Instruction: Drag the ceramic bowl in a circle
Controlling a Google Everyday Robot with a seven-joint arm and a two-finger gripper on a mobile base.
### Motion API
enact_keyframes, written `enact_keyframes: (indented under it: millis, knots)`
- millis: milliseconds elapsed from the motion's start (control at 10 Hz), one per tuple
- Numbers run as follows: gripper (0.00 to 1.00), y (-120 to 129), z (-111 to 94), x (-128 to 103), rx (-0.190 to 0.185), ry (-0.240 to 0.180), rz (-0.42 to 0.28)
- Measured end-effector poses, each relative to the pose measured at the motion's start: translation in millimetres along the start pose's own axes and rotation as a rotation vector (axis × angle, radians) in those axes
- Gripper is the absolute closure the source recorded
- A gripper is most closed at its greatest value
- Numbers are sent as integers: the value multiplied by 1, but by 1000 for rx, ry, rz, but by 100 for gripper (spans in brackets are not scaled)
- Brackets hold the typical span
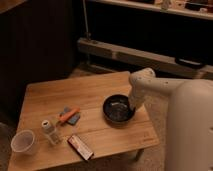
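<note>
— Looking at the wooden table (95,95): where is the ceramic bowl (118,109) sitting?
— On the right part of the tabletop, close to the right edge; it is black, glossy, upright, with a faint shine inside.
— And the gripper (132,106)?
— It reaches down from the white arm (150,87) to the bowl's right rim; the arm bends over from the robot's pale body at the right; the jaws are drawn together, though whether they pinch the rim itself I cannot tell.
— What else lies on the table?
— Left of the bowl, an orange-handled tool (67,115) lying across a small grey pad (74,118); further left, a small upright bottle (48,128); at the front left corner, a white cup (23,141); near the front edge, a dark flat packet (80,147); all of them well apart from the bowl.
</note>
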Motion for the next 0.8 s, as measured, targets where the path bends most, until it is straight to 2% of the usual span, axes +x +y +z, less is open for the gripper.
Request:
enact_keyframes:
  millis: [200, 300, 600, 800]
  knots:
    - [100, -1, -9, 30, 13, -13, 15]
    - [100, -3, -20, 53, 30, -22, 21]
    - [100, -6, -37, 104, 70, -13, 17]
    - [100, 0, -34, 119, 69, 3, -6]
